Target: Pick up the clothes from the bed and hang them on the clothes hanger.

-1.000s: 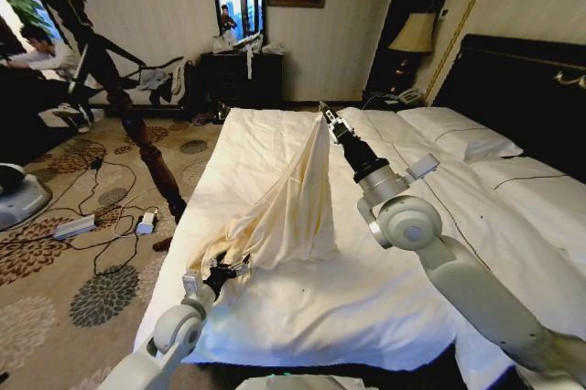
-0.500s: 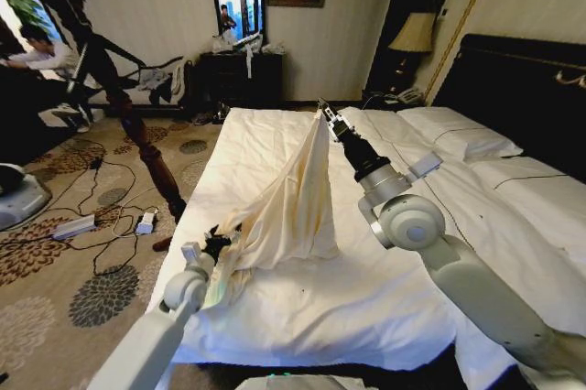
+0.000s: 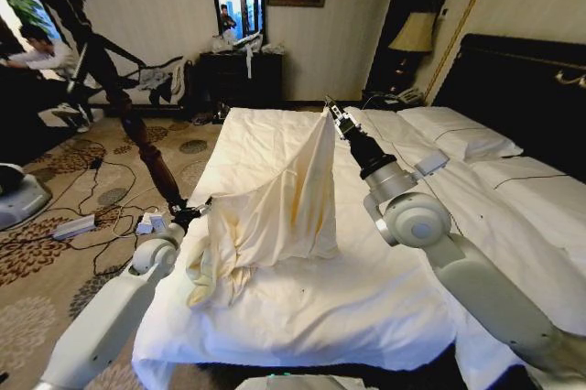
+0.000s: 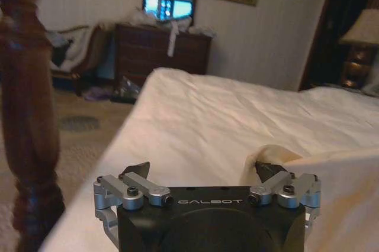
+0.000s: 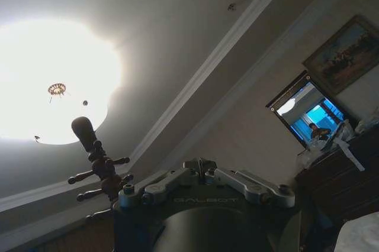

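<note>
The clothes [image 3: 275,211] are a soft, pale cream-yellow garment, held up off the bed [image 3: 366,308] like a small tent. The right gripper [image 3: 330,113] pinches its top corner with the jaws closed together — from there the cloth falls in a broad, creased sheet with long vertical folds and a slightly darker yellow streak down the middle. The lower edge sags onto the white sheet, and on the robot's left it bunches into a rumpled roll lying on the bed near the edge.

The left gripper [image 3: 190,214] is at that left edge of the bed, beside the garment's upper left corner. In the left wrist view its jaws stand wide apart [image 4: 204,175], with one fingertip [image 4: 265,172] touching or just under a fold of the cream cloth [image 4: 331,193]; nothing is clamped between them.

In the right wrist view the right gripper [image 5: 204,166] points up toward the ceiling with its fingers drawn together, and the knobbed top of a dark wooden coat stand [image 5: 95,157] rises beside it. In the head view the same stand [image 3: 137,124] is on the patterned carpet [image 3: 73,253] to the left of the bed, near the left arm.

The bed has white pillows [image 3: 458,138] and a tall black headboard [image 3: 531,97] on the robot's right.
</note>
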Controlling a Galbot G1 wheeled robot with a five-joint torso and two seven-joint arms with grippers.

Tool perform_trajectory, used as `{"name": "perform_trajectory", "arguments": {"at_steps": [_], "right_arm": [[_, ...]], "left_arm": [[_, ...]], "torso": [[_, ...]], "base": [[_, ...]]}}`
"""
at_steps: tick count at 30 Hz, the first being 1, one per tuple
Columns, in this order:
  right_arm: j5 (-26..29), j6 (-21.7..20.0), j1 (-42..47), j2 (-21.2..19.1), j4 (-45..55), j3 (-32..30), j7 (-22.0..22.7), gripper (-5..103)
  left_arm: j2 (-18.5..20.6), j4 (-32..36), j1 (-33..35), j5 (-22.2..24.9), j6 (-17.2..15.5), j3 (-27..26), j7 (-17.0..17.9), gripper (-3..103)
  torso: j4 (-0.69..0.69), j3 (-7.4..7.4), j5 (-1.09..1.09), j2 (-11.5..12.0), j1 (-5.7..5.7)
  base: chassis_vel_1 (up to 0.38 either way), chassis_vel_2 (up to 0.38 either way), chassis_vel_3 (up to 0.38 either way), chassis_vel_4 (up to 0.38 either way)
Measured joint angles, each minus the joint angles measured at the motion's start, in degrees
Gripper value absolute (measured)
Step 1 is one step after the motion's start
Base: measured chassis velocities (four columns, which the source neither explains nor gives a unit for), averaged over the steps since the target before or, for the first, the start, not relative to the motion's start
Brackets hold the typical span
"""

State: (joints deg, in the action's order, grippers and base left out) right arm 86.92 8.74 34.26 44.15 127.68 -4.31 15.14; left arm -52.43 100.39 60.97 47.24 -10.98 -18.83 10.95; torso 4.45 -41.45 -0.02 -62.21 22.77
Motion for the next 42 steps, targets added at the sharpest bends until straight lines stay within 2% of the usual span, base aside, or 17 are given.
{"name": "perform_trajectory", "arguments": {"at_steps": [1,7,15,20,22,23,28,32,33,34,37,40,41,42], "right_arm": [[0.0,0.01,0.17,-0.25,0.16,-0.18,0.01,0],[-0.07,0.08,0.79,-0.79,0.71,-0.41,0.01,0],[-0.22,0.11,1.12,-0.82,1.2,-0.37,0.06,0],[-0.24,0.11,0.66,-0.54,1.06,0.18,0.03,0],[-0.23,0.12,-0.12,0.01,0.8,0.86,-0.11,0],[-0.23,0.12,-0.12,0.01,0.8,0.86,-0.11,0],[-0.21,0.12,-1.2,0.97,0.8,2.05,-0.83,0],[-0.23,0.11,-1.22,0.86,1.03,2.1,-1.06,0],[-0.24,0.09,-1.21,0.72,1.26,2.1,-1.18,0],[-0.25,0.09,-1.2,0.68,1.31,2.09,-1.2,0],[-0.26,0.08,-1.09,0.56,1.56,1.9,-1.24,0],[-0.27,0.07,-1.01,0.45,1.6,1.8,-1.24,0],[-0.27,0.08,-0.91,0.33,1.6,1.62,-1.24,0],[-0.27,0.08,-0.83,0.27,1.6,1.5,-1.24,0]], "left_arm": [[-1.24,1.72,2.29,-1.06,0.0,-0.2,-0.03,99],[-3.73,3.63,5.86,-3.38,0.02,0.15,-0.22,100],[-2.63,2.29,4.1,-2.77,-0.52,1.2,-0.33,100],[-1.67,1.01,1.83,0.45,-1.61,2.08,-2.07,100],[-0.55,-0.4,-0.51,4.59,-3.73,2.74,-4.76,100],[-0.55,-0.4,-0.51,4.59,-3.73,2.74,-4.76,100],[2.38,-4.75,-4.86,10.04,-7.53,4.56,-14.25,100],[2.59,-6.28,-6.53,10.11,-7.77,5.82,-16.11,103],[2.6,-7.48,-8.06,9.81,-7.81,7.21,-16.96,98],[2.55,-7.79,-8.5,9.55,-7.81,7.68,-17.15,98],[2.02,-9.08,-10.05,8.27,-7.79,9.75,-17.76,83],[1.91,-9.13,-10.15,7.95,-7.75,10.12,-17.94,78],[1.84,-9.09,-10.04,7.36,-7.54,10.34,-18.03,67],[1.83,-9.0,-9.81,6.98,-7.28,10.34,-18.04,67]], "torso": [[0.0,0.0,0.02,0.0,0.0],[0.0,0.0,0.01,0.0,-0.01],[0.01,0.0,0.02,0.0,-0.01],[0.0,0.0,0.02,0.0,-0.01],[0.03,0.0,0.01,-0.01,-0.01],[0.03,0.0,0.01,-0.01,-0.01],[-0.02,0.0,0.02,0.0,-0.01],[0.01,0.0,0.01,0.0,-0.01],[0.02,0.0,0.02,0.0,0.0],[0.02,0.0,0.02,0.0,0.0],[0.01,0.0,0.01,-0.01,-0.01],[0.01,0.0,0.01,0.0,-0.01],[0.01,0.0,0.02,0.0,0.0],[0.01,0.0,0.02,0.0,0.0]], "base": [[0.0,0.0,0.0,0.0],[0.0,0.0,0.0,0.0],[0.0,0.0,0.0,0.0],[0.0,0.0,0.0,0.0],[0.0,0.0,0.0,0.0],[0.0,0.0,0.0,0.0],[0.0,0.0,0.0,0.0],[0.0,0.0,0.0,0.0],[0.0,0.0,0.0,0.0],[0.0,0.0,0.0,0.0],[0.0,0.0,0.0,0.0],[0.0,0.0,0.0,0.0],[0.0,0.0,0.0,0.0],[0.0,0.0,0.0,0.0]]}}
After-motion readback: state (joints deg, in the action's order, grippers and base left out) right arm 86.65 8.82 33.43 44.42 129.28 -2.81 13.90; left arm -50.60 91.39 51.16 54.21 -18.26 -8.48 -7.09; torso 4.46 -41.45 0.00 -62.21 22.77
